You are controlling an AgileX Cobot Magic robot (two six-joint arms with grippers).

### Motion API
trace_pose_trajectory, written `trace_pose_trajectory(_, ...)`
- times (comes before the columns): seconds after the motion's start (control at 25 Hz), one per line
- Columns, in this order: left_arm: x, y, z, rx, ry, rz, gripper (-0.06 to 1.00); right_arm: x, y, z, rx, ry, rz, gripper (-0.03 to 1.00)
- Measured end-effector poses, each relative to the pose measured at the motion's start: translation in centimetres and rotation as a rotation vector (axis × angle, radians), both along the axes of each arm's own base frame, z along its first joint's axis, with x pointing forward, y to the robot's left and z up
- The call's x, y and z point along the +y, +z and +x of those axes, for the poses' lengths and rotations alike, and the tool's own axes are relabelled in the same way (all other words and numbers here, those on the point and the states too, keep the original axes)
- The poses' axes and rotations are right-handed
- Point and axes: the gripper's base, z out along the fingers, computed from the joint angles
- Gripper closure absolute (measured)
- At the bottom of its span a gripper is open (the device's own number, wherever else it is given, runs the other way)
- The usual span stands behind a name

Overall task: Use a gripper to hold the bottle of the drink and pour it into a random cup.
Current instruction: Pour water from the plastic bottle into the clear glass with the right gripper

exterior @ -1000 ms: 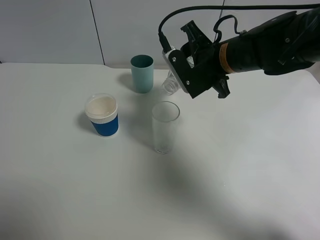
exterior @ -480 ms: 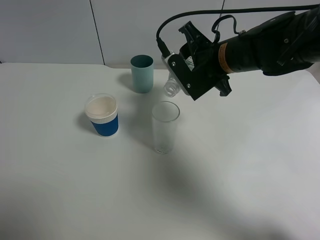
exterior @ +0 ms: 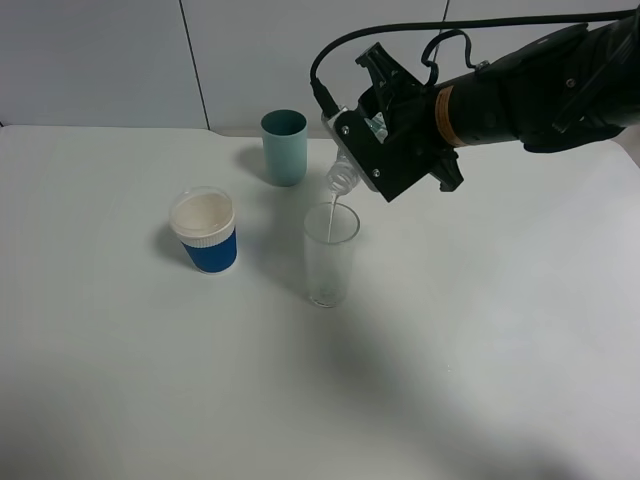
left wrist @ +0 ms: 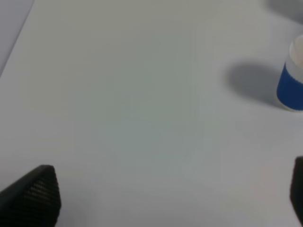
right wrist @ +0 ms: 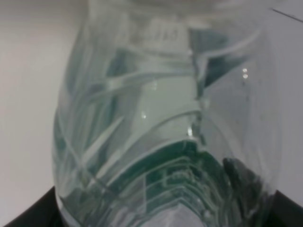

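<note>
One bottle (exterior: 343, 177) sits in my right fingers (exterior: 385, 160), tipped over with its open mouth pointing down and toward the glass (exterior: 330, 255). The mouth hangs just above the glass rim, not touching it, and a thin stream (exterior: 333, 215) runs from it down into the glass. My right fingers are closed tight on the bottle's body, one on each side. Only its ribbed neck and mouth stick out past them in the high view. In my right wrist view the bottle (right wrist: 161, 118) fills nearly everything: clear curved plastic with green showing through it, and the dark edge of a finger (right wrist: 33, 215) at a lower corner.

The glass stands upright on the white table (exterior: 480, 350), near the middle. Whether liquid has gathered at its bottom I cannot tell.

Behind the glass and to its left stands a teal cup (exterior: 285, 147), upright and apart from it. Farther left, nearer the front, is a blue cup (exterior: 205, 232) with a white rim, also upright and well clear of the glass.

A black cable (exterior: 400, 22) loops above my right wrist.

My left fingers (left wrist: 33, 198) are spread wide and hold nothing. They hang over bare table, with the blue cup (left wrist: 291, 80) at the edge of that view.
</note>
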Motion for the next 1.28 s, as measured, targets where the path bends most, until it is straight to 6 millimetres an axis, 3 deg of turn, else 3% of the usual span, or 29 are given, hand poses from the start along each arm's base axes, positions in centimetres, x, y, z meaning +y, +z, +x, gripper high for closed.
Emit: trace_pose_trajectory(1.28, 0.0, 0.0, 0.0, 0.0, 0.0, 0.0, -0.04, 0.06, 0.04, -0.02, -0.032, 0.011, -0.046, 0.4)
